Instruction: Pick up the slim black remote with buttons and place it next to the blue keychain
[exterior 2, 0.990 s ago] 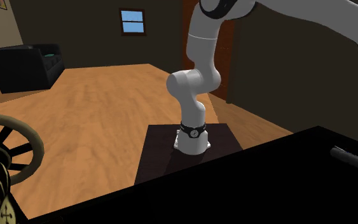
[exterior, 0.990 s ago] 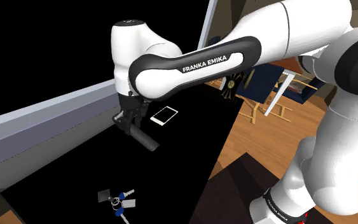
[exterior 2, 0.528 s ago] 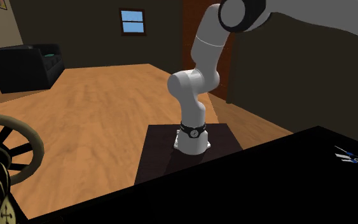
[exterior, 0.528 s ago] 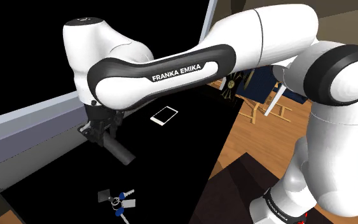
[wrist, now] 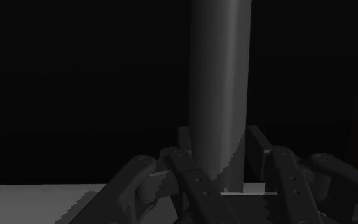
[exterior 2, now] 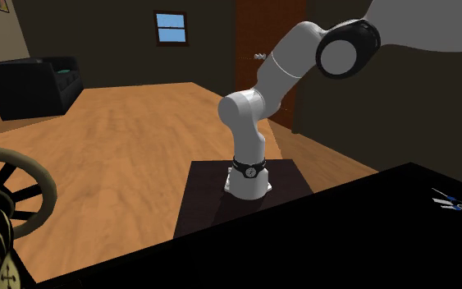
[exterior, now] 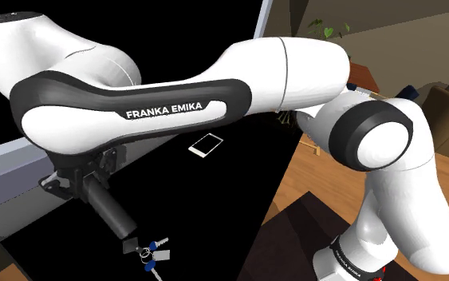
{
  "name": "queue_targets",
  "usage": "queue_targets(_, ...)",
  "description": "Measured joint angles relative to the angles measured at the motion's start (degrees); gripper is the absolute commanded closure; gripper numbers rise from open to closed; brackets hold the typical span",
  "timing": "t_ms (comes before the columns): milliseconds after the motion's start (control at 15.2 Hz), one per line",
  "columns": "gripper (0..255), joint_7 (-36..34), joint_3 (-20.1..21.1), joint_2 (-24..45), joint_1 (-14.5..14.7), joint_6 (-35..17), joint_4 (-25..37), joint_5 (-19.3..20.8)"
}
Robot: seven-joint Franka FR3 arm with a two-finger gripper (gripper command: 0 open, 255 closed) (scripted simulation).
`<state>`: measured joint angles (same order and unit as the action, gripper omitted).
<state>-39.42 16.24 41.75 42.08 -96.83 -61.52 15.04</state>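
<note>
A slim dark remote (exterior: 112, 212), drawn as a plain rod with no buttons showing, hangs tilted over the black table (exterior: 230, 191). My gripper (exterior: 85, 184) is shut on its upper end. The remote's lower end hovers just beside the blue keychain (exterior: 147, 248), which lies on the table with silver keys fanned out. In the wrist view the remote (wrist: 220, 83) runs straight out from between my fingers (wrist: 196, 186), and the gripper (wrist: 231, 175) clasps it. The keychain (exterior 2: 455, 203) also lies at the table's right edge in the second exterior view.
A small white flat rectangle (exterior: 206, 144) lies further back on the table. A grey ledge (exterior: 7, 172) runs along the table's far side with a black area above it. The stand (exterior 2: 249, 193) sits on wooden floor by the table's edge.
The arm has swung toward the shoulder view's lower left, carrying the remote from near the white rectangle to just above the keychain. In the second exterior view the remote has left the picture.
</note>
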Motion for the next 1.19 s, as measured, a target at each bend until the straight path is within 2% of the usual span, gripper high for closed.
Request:
queue_targets(132,255,-0.35,-0.07,1.93,0.64,0.38,2.09,0.36)
queue_targets(264,255,-0.71,0.11,1.56,0.43,-3.00,0.16,0.46)
queue_targets(462,255,-1.28,0.05,1.78,0.56,-3.70,0.19,0.77)
queue_targets(660,255,-1.76,0.16,0.41,0.03,-7.47,-2.92,1.06)
queue_targets(990,255,-2.06,-0.12,1.12,0.54,-8.75,-1.99,1.38)
queue_targets(1056,255,-2.18,-0.04,0.28,0.18,-10.99,-3.87,1.35)
queue_targets(1188,255,-2.11,-0.23,1.57,0.82,-9.71,-1.44,1.40)
